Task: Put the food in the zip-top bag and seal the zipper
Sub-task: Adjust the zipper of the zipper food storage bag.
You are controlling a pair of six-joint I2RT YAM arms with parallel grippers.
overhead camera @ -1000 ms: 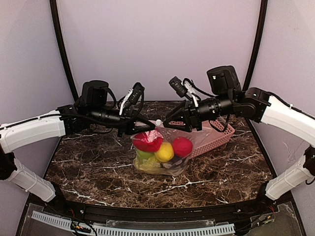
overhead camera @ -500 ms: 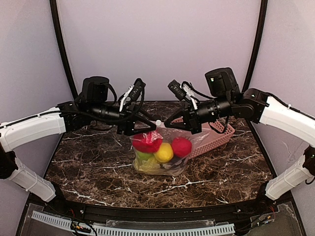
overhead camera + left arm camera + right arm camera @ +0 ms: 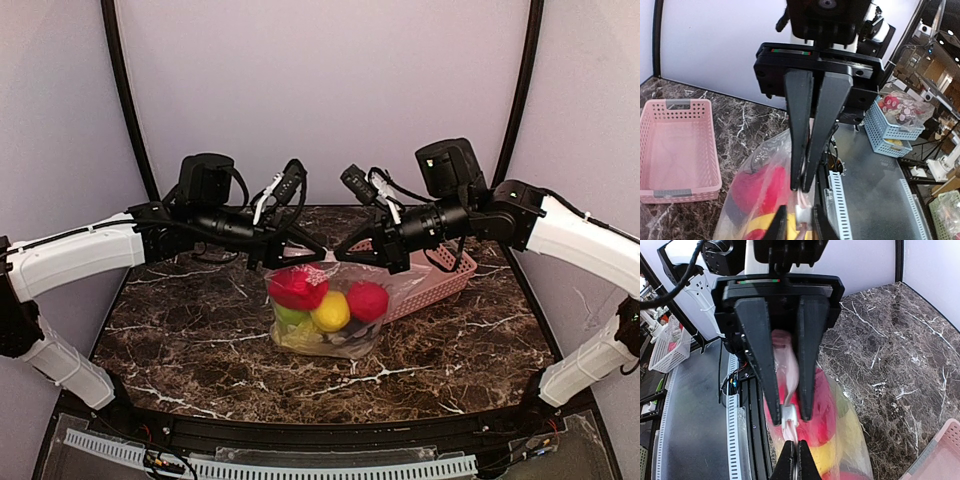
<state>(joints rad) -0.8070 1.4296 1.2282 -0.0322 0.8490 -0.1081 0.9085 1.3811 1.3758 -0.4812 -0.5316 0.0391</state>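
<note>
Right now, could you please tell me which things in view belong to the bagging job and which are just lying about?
Belongs to the job: zip-top bag, its zipper, and the food inside: red pepper, yellow piece, red ball, green piece, cabbage.
Just lying about: pink basket.

Robot lab, benchtop test cell. Two white arms, left arm (image 3: pixel 70 262) and right arm (image 3: pixel 580 235), sit at the near corners of a marble-look table (image 3: pixel 200 350). Plain lavender panels (image 3: pixel 320 90) box it in left, right and far, and black poles (image 3: pixel 125 90) curve up the far corners. Slotted cable duct (image 3: pixel 300 465) and loose wiring (image 3: pixel 160 462) run along the near edge. Wrist views past that edge show blue baskets (image 3: pixel 885 132) of bagged props and a white basket (image 3: pixel 670 352), so it reads as a shared workroom
</note>
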